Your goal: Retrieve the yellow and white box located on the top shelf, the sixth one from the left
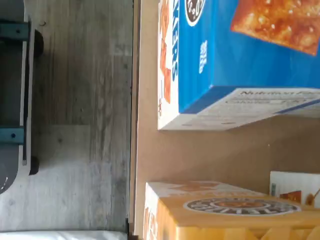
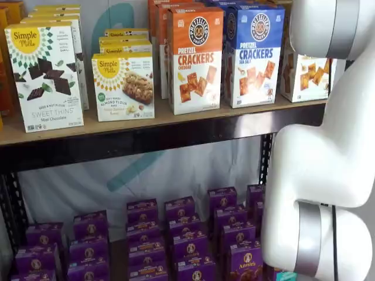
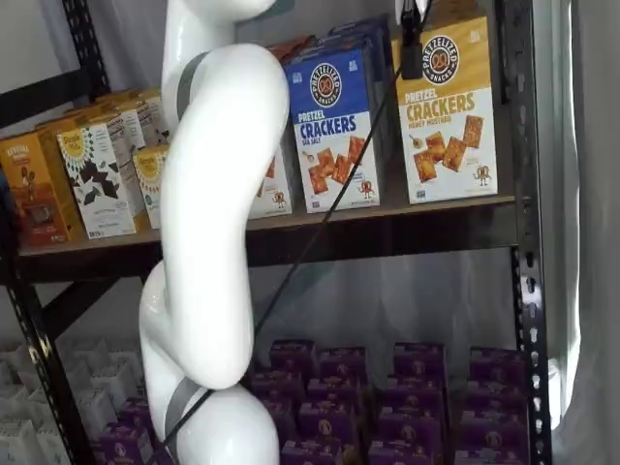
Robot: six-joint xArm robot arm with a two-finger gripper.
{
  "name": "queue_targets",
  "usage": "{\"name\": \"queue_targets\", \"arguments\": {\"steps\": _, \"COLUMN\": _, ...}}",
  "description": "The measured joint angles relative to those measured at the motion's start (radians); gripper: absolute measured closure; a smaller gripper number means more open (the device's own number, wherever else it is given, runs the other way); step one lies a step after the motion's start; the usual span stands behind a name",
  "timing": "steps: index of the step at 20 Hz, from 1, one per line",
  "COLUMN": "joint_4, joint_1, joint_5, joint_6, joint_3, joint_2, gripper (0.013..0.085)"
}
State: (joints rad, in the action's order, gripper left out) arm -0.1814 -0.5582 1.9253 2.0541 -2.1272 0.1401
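The yellow and white box stands upright at the right end of the top shelf, labelled Pretzel Crackers Honey Mustard. In a shelf view only its white lower front shows past the arm. The wrist view shows its yellow top close up, with the blue box beside it and bare shelf board between them. My gripper hangs from the view's top edge as a black shape with a cable, in front of the box's upper left corner. No gap between the fingers shows.
A blue box and an orange box stand left of the target, then white Simple Mills boxes. A black upright stands right of the target. Purple boxes fill the lower level. My white arm blocks much of both views.
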Motion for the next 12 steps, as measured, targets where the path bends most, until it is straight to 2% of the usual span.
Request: {"name": "queue_targets", "arguments": {"steps": 12, "joint_4": 0.001, "joint_1": -0.007, "joint_5": 0.004, "joint_6": 0.006, "joint_3": -0.018, "joint_2": 0.0, "gripper": 0.013}}
